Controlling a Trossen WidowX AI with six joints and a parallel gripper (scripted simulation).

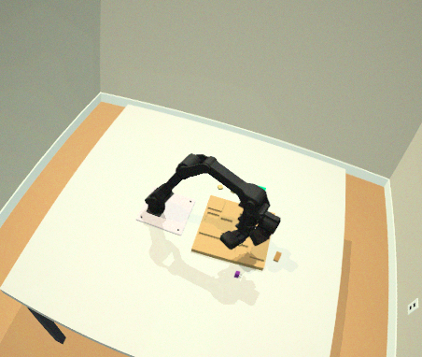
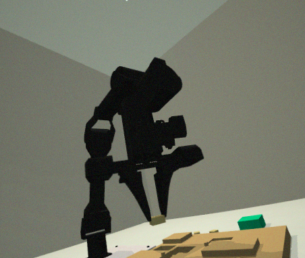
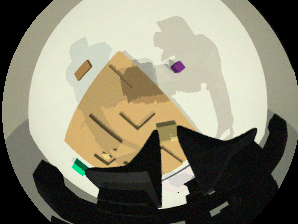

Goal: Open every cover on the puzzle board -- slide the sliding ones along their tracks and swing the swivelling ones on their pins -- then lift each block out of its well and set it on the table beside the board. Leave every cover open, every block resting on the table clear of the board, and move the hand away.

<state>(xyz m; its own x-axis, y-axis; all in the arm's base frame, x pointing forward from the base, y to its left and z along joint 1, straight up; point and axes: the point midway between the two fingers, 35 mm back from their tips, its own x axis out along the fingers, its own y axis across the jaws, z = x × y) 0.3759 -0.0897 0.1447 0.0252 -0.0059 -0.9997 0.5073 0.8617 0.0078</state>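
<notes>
My gripper (image 2: 157, 218) (image 3: 167, 131) is shut on a small olive-yellow block (image 2: 158, 220) (image 3: 166, 132) and holds it in the air above the wooden puzzle board (image 1: 207, 243) (image 2: 274, 236) (image 3: 82, 127). The exterior view shows raised plates (image 2: 177, 238) (image 2: 230, 250) on the board and recesses near them. The arm hides part of the board in the top view. A purple block (image 1: 237, 274) (image 3: 177, 66), an orange-brown block (image 1: 277, 256) (image 3: 83, 70) and a green block (image 1: 262, 189) (image 2: 252, 222) (image 3: 79, 167) lie on the table off the board.
Two small yellow pieces (image 1: 220, 187) (image 2: 214, 231) lie on the table beyond the board, near its edge. The arm's pale base plate (image 1: 181, 212) is beside the board. The arm's shadow falls across the board and the white table (image 1: 114, 262).
</notes>
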